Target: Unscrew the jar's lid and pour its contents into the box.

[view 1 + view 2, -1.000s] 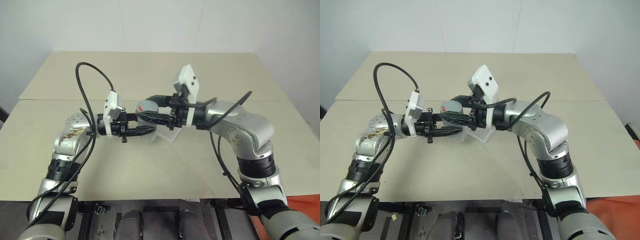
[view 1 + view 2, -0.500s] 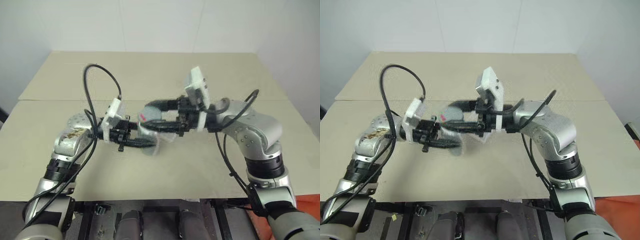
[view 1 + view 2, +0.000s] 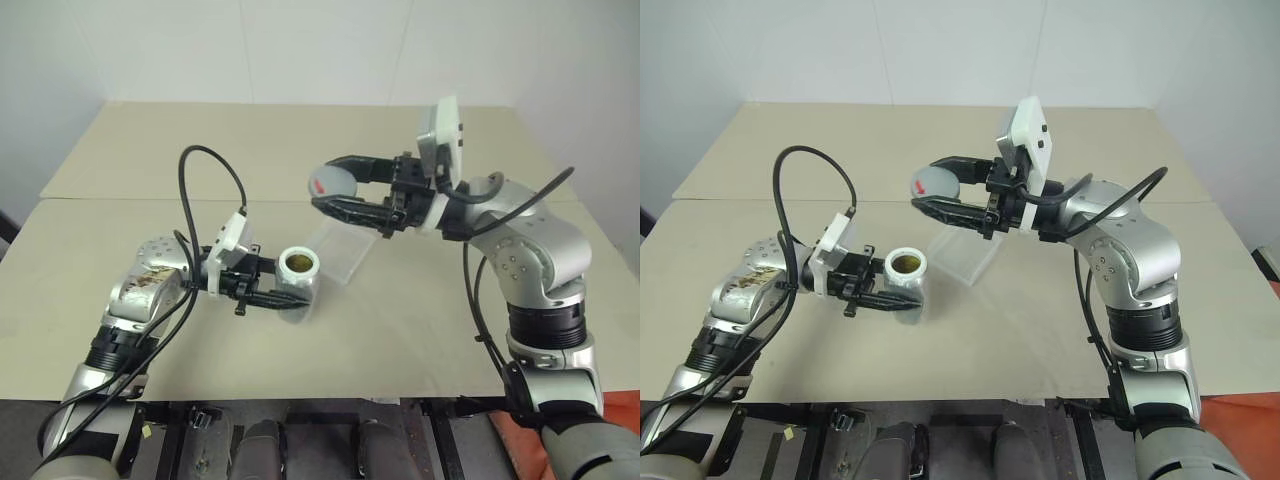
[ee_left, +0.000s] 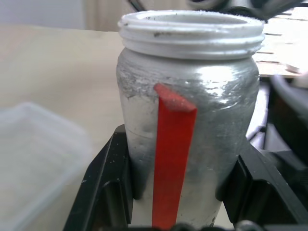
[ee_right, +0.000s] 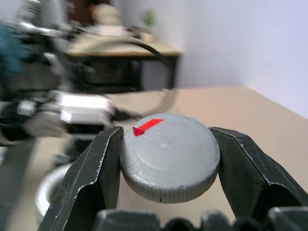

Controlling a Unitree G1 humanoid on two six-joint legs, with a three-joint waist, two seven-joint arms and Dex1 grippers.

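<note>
My left gripper (image 3: 290,292) is shut on the jar (image 3: 299,280), which stands upright just above the table with its white threaded mouth uncovered. Brown contents (image 3: 905,263) show inside the mouth. In the left wrist view the jar (image 4: 187,96) is silvery with a red strip, clamped between the black fingers (image 4: 103,187). The right gripper (image 3: 321,187) is raised up and to the right of the jar and is shut on the grey lid (image 3: 330,182). The lid's (image 5: 169,156) red mark faces up. The clear box (image 3: 342,256) lies on the table just right of the jar, below the lid.
The beige table (image 3: 420,330) has a seam across its middle and white walls behind it. A black cable (image 3: 205,170) loops above the left arm, and another cable (image 3: 480,300) hangs beside the right arm. The table's front edge runs close below both arms.
The right gripper has come away from the jar with the lid, moving up and to the right. The jar's mouth is now uncovered, and the jar sits a little lower in the left gripper.
</note>
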